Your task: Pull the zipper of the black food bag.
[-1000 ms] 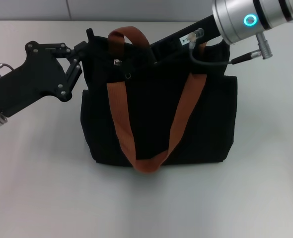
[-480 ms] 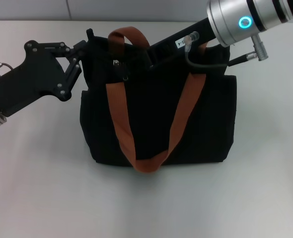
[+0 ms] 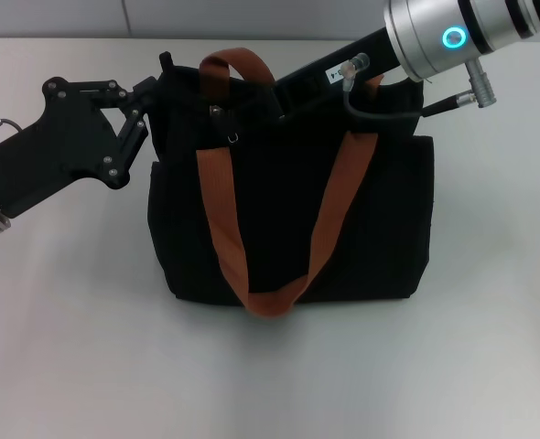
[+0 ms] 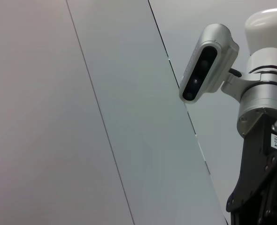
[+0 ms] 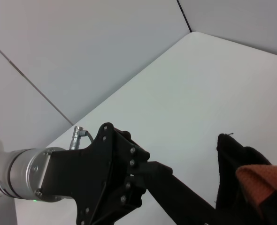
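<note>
Black fabric of the food bag [image 3: 288, 219] was pinched at its top left corner by the left gripper [image 3: 160, 87], while the right gripper [image 3: 284, 96] reached the zipper [image 3: 217, 112], grip unclear

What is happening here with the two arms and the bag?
The black food bag stands on the white table. The left end effector holds the bag's top left corner, seemingly bracing it. The right end effector reaches along the top edge near the zipper; its fingers are hidden.
</note>
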